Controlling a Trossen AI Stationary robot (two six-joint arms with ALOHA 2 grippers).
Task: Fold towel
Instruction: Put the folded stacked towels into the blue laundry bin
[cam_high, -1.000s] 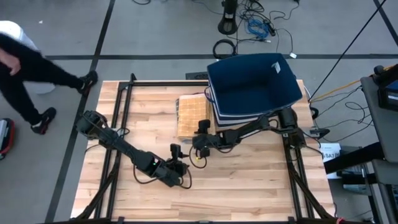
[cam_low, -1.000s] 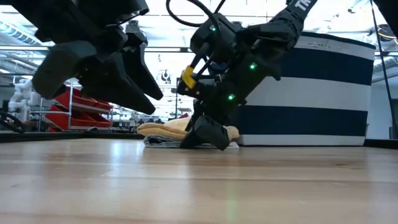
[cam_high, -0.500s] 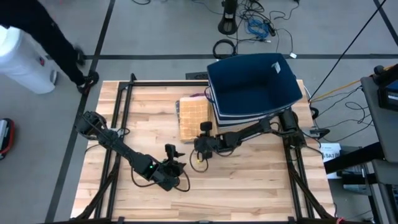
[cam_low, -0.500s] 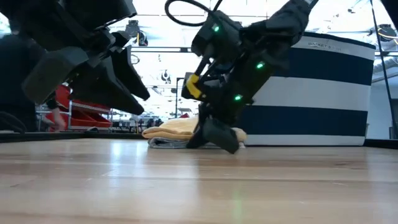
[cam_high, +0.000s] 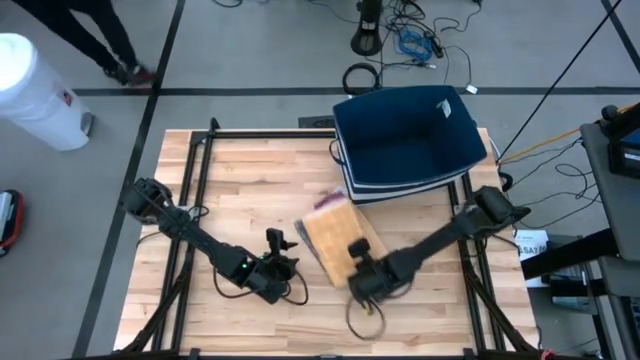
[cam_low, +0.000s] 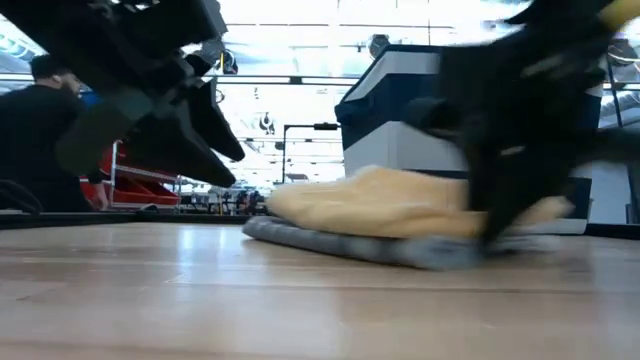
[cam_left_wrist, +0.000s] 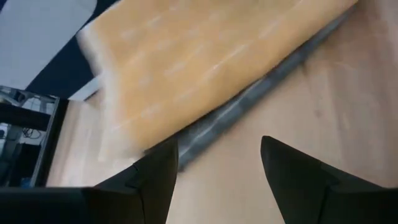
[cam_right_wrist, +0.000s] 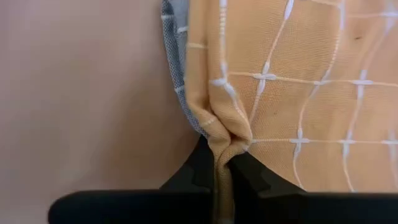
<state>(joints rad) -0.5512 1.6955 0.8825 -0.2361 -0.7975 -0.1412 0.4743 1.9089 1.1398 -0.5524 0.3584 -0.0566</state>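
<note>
The right hand (cam_right_wrist: 222, 163) has its fingers pinched together on the near edge of the yellow checked towel (cam_high: 338, 238), bunching the cloth into a small ridge between them. The towel lies near the middle of the wooden surface (cam_high: 240, 190), in front of the blue basket (cam_high: 405, 135), and sits on a grey layer that peeks out along one side; I can't quite tell whether that grey is its underside or a second cloth. The left hand (cam_high: 280, 262) waits beside it with its fingers spread apart, holding nothing.

What worries me is how little cloth that pinch has. If the arm pulls hard, the edge could slip free and the towel would flop back crooked. A pull that catches only the yellow layer might also drag it off the grey one, leaving the stack skewed.
</note>
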